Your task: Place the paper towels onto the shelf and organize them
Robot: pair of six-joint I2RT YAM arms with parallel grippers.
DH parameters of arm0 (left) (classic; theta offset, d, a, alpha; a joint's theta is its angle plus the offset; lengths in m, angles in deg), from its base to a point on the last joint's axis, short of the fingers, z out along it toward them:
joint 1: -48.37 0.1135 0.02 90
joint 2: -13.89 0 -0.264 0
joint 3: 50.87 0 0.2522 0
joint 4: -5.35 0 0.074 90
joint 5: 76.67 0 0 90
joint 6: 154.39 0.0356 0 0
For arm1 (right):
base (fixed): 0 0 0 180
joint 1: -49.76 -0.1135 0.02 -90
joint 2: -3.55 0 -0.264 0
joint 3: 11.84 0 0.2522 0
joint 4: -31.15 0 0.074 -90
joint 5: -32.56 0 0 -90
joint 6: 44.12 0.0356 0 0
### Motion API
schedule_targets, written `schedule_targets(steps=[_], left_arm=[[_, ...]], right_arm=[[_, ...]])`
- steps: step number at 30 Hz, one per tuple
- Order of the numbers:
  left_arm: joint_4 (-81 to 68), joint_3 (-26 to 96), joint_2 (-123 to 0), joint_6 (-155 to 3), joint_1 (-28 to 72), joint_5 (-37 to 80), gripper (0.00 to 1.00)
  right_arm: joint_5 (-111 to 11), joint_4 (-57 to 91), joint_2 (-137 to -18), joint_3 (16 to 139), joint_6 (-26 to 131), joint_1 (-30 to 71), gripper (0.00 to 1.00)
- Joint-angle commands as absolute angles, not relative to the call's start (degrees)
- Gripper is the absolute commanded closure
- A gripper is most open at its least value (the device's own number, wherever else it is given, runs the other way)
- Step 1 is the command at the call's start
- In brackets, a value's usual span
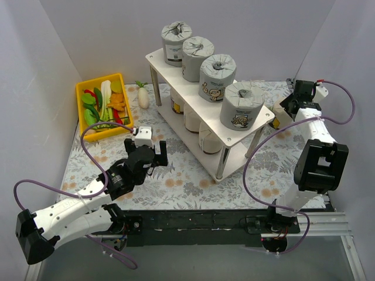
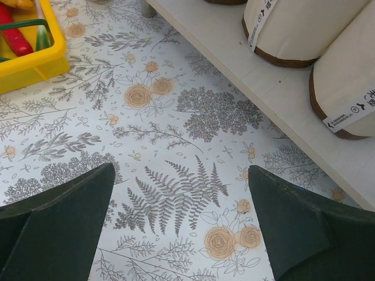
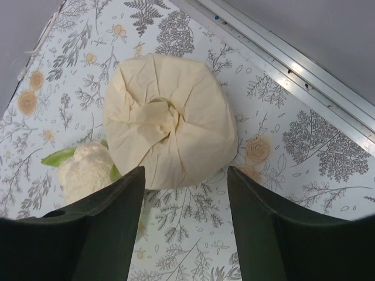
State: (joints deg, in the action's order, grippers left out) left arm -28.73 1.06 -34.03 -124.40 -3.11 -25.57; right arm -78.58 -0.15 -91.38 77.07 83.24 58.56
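Now, right jaws wide near cream roll [image 3: 170,120], grey rolls [image 1: 217,76] atop shelf [image 1: 154,58]

I see plain white walls [image 1: 35,88] closing the cell at nine, twelve and three o'clock. A cloth [image 1: 193,184] printed with grey ferns and orange flowers covers the table. A black rail [image 1: 199,222] runs along six o'clock, with an aluminium rail [image 1: 340,221] at five. The light is soft and even.
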Motion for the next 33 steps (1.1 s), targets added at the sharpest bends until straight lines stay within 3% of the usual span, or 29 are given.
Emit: schedule_targets(steps=[1, 18, 26, 33], left_arm=[[-28.10, 0.60, -32.34, -122.49, -2.87, -28.33, 0.02], [-28.89, 0.42, -33.48, -121.96, -2.96, -31.32, 0.02], [-29.24, 0.42, -33.66, -121.96, -2.87, -32.11, 0.02], [-29.59, 0.60, -33.75, -122.14, -2.87, -31.76, 0.02]], right_arm=[[-79.68, 2.27, -94.00, 81.55, 85.69, 60.91, 0.34], [-75.90, 4.82, -101.65, 82.25, 85.78, 62.42, 0.36], [-75.98, 3.15, -99.55, 80.06, 83.50, 62.50, 0.62], [-76.77, -2.11, -92.08, 74.61, 79.45, 62.42, 0.66]])
